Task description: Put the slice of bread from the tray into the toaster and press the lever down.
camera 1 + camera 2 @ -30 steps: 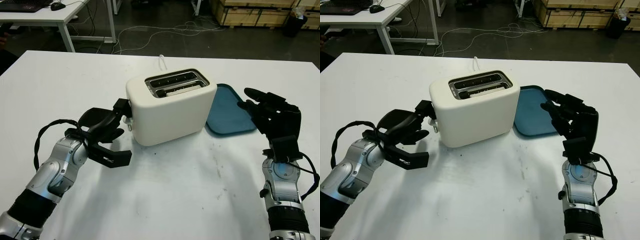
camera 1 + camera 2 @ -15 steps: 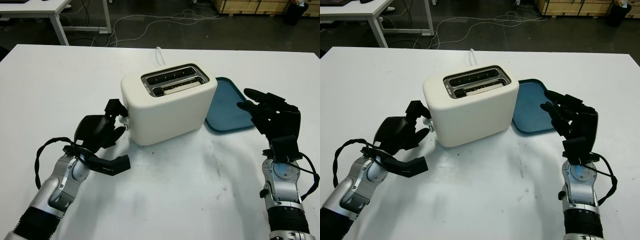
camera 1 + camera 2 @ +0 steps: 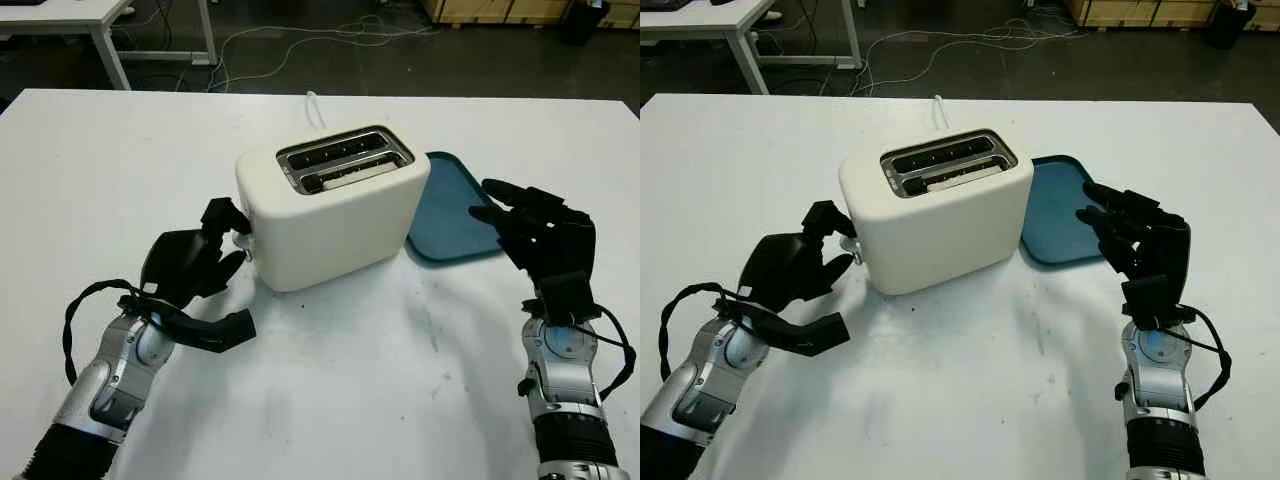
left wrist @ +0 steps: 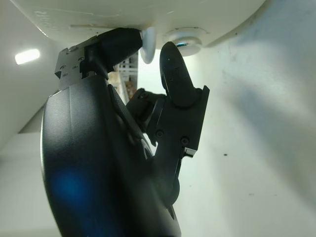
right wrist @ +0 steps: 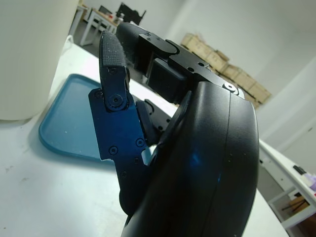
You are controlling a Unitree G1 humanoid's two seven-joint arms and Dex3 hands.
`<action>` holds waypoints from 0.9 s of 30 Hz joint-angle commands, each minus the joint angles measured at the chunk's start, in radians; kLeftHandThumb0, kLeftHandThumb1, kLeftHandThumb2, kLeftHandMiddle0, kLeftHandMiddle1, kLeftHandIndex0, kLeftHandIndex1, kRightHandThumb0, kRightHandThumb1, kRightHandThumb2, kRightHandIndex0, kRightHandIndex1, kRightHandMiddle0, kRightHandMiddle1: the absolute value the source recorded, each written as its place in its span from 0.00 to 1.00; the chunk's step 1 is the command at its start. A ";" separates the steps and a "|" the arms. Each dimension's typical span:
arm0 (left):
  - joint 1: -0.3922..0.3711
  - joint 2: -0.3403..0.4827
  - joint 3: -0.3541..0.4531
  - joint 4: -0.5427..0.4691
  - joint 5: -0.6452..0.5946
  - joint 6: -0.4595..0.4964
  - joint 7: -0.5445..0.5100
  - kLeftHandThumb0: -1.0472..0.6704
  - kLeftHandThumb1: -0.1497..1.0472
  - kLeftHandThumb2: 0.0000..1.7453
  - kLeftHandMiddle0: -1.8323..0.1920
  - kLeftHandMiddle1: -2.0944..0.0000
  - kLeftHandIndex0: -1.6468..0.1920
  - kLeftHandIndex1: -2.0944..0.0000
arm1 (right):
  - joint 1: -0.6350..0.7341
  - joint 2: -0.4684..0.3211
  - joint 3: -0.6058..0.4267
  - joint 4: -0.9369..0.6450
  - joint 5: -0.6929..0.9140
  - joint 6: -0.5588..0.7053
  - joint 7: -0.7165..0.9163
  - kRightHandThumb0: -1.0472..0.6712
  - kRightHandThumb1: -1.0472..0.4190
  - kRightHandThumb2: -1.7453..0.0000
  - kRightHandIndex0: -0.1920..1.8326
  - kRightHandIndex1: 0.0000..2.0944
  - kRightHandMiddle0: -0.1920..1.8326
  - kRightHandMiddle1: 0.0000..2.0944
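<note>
Left hand (image 3: 190,265) is right up against the end of the toaster (image 3: 335,215), fingers (image 4: 174,74) curled in around the small white lever (image 4: 147,44), one above it and one beside, so it looks closed on that knob and set for the press. Inside the near slot sits the bread (image 3: 350,175), a pale edge showing just below the rim, so the slice seems already loaded and the blue tray (image 3: 455,210) beside the toaster holds nothing. That lever should be stiff and springy with a latch at the bottom, small and smooth enough to slip off, so the push wants to come straight down from the top of the knob, not from the side. A light plastic toaster on a smooth white table (image 3: 100,170) may well skid or tip under an off-centre shove. Right hand (image 3: 540,240) is open, raised above the table at the tray's near edge, well placed to steady the body if needed.
</note>
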 commanded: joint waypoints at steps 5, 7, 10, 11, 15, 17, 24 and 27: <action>0.010 0.027 0.055 -0.113 0.029 -0.039 0.010 0.43 0.89 0.33 0.51 0.17 0.61 0.17 | -0.004 0.005 0.004 0.003 -0.001 0.008 -0.007 0.34 0.09 0.87 0.66 0.07 0.63 0.00; 0.014 0.033 0.082 -0.147 0.031 -0.030 -0.004 0.43 0.89 0.33 0.52 0.17 0.62 0.17 | -0.005 0.005 0.005 0.007 -0.003 0.007 -0.008 0.33 0.09 0.87 0.66 0.07 0.62 0.00; 0.015 0.040 0.112 -0.175 0.030 -0.025 -0.018 0.43 0.89 0.33 0.53 0.17 0.62 0.17 | -0.006 0.002 0.008 0.016 -0.007 0.001 -0.006 0.32 0.09 0.87 0.65 0.06 0.62 0.00; 0.016 0.041 0.118 -0.180 0.030 -0.025 -0.023 0.43 0.89 0.33 0.53 0.17 0.62 0.17 | -0.005 0.001 0.008 0.016 -0.008 0.001 -0.006 0.32 0.09 0.87 0.65 0.06 0.62 0.00; 0.019 0.051 0.133 -0.192 0.040 -0.033 -0.036 0.41 0.89 0.34 0.53 0.17 0.62 0.17 | -0.004 0.004 0.008 0.009 -0.001 0.005 -0.004 0.33 0.09 0.87 0.66 0.07 0.62 0.00; 0.020 0.057 0.138 -0.189 0.046 -0.049 -0.028 0.41 0.89 0.33 0.52 0.17 0.62 0.17 | -0.005 0.004 0.007 0.013 0.002 0.000 -0.002 0.33 0.09 0.87 0.66 0.07 0.62 0.00; 0.027 0.054 0.168 -0.181 0.036 -0.087 -0.004 0.42 0.89 0.34 0.51 0.17 0.61 0.17 | -0.003 0.005 0.007 0.006 0.005 0.007 -0.001 0.33 0.09 0.87 0.66 0.07 0.63 0.00; 0.027 0.021 0.199 -0.176 0.001 -0.101 0.034 0.42 0.89 0.33 0.56 0.17 0.63 0.24 | -0.003 0.004 0.007 0.008 0.001 0.006 -0.003 0.32 0.09 0.87 0.66 0.07 0.63 0.00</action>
